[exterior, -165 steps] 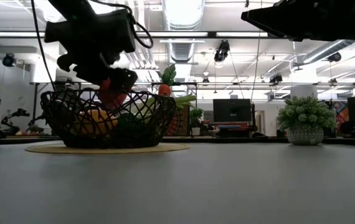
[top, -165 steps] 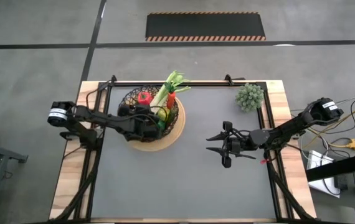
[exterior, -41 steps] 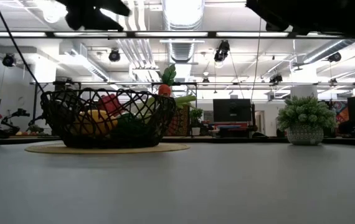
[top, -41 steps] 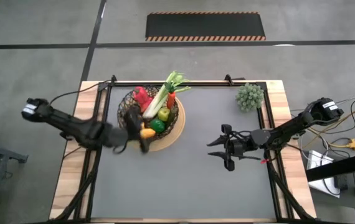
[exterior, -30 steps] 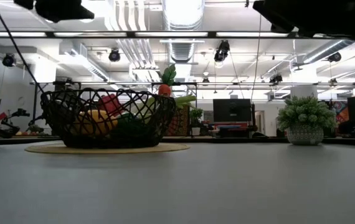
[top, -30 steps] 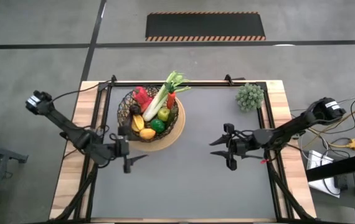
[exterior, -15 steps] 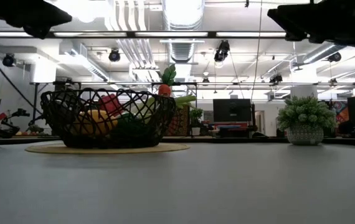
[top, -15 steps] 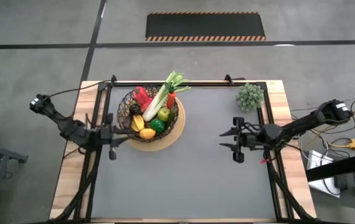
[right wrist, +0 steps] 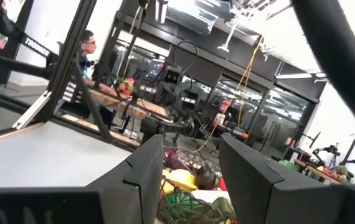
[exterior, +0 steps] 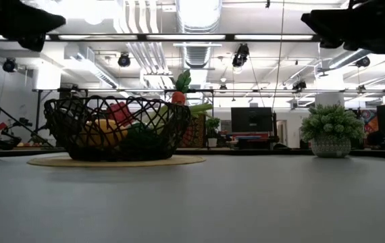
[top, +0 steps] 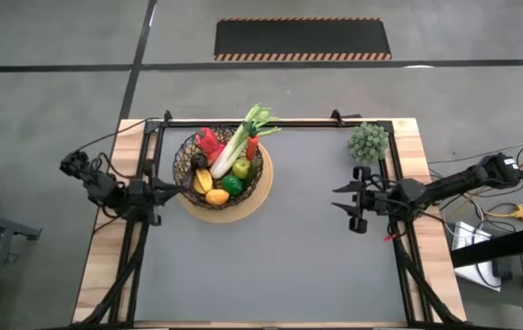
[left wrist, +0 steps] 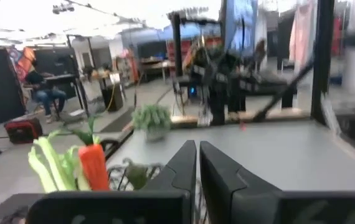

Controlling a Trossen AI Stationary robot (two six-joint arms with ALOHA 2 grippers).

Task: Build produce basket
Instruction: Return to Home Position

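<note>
The basket (top: 183,163) sits on the left half of the counter (top: 271,266), heaped with leek (top: 237,145), red peppers (top: 208,142), lemon (top: 216,195) and more. I'd judge the filling done and the step in hand to be parking both arms, which calls only for folding clear of the wire rim. The left hand (top: 156,192) hangs just beside the basket and the right hand (top: 357,203) near the counter's right edge. The wrist views settle what the high view leaves vague: the left hand's fingers (left wrist: 184,167) are nearly together, the right hand's fingers (right wrist: 147,169) spread apart, both empty.

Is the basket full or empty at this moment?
Full. The basket holds a leek, red peppers, a carrot, a lemon and green fruit. The left gripper sits beside it, the right gripper farther off, neither touching.
</note>
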